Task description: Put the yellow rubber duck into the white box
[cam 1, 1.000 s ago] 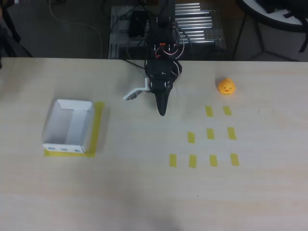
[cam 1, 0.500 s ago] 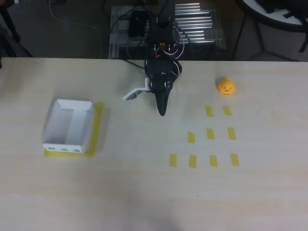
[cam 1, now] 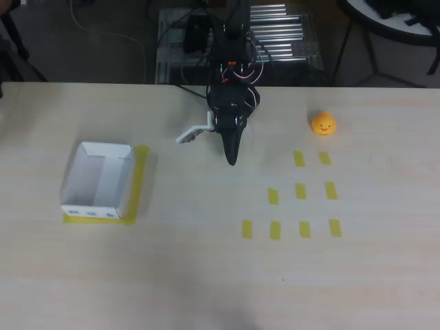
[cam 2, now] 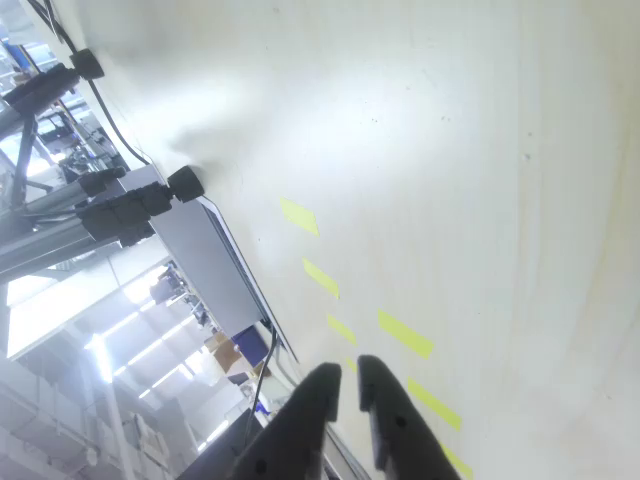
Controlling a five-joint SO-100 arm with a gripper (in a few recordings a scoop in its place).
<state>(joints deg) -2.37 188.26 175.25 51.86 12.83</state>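
The gripper point(cam 1: 232, 159) hung over mid-table, fingers together and pointing down the picture. The yellow rubber duck point(cam 1: 323, 124) sat well right, and the white box point(cam 1: 97, 180) lay far left on yellow tape point(cam 1: 141, 180).

Looks like a lab or robotics workroom: pale wooden table point(cam 1: 206, 275) marked with short yellow tape strips point(cam 1: 300, 191), loose cables point(cam 1: 110, 38) and a metal rack point(cam 1: 282, 34) behind it, possibly an office chair base point(cam 1: 385, 48) at upper right.
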